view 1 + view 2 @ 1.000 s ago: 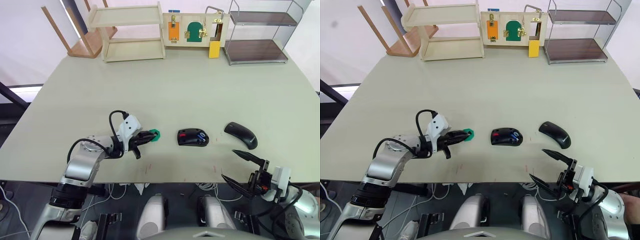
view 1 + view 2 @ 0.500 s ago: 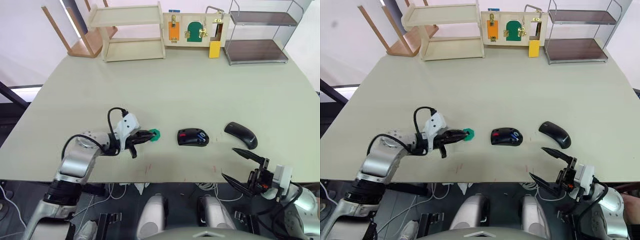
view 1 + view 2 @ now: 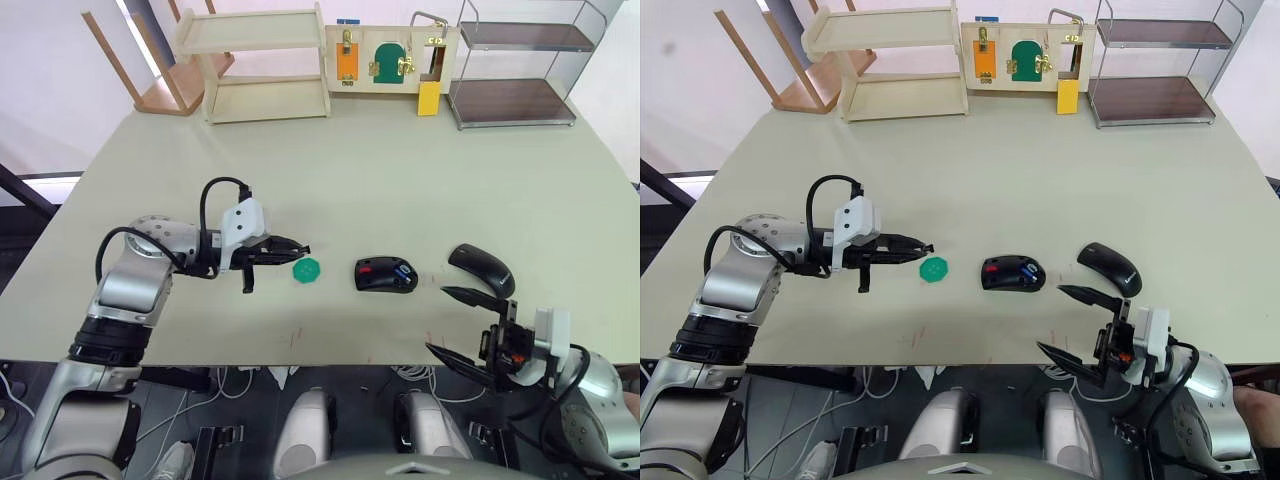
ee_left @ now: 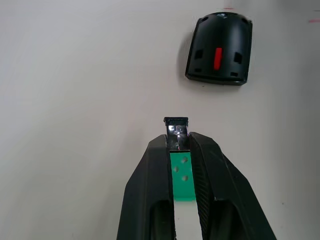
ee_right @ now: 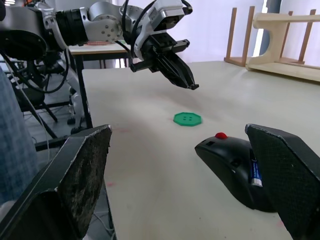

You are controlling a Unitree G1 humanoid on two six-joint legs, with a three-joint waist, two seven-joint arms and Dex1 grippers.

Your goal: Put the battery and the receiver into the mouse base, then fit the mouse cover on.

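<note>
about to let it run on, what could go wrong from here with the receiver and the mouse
1. The left gripper pinches the receiver only by its end, above the table; it could slip out and drop.
2. The battery already sits in the mouse base, so the free slot is tight; a tilted receiver may jam.
3. The open right gripper hangs near the mouse cover and could knock it.

A pale grey-green worktop (image 3: 330, 170) takes up most of the scene. Along its far edge stand a light wooden two-tier shelf (image 3: 262, 62) at the left, a small wooden board with latches and coloured panels (image 3: 392, 58) in the middle, and a metal-framed rack with dark shelves (image 3: 520, 65) at the right. Behind them rises a plain white wall (image 3: 60, 80). A wooden stool (image 3: 150, 60) lies tipped at the far left.
</note>
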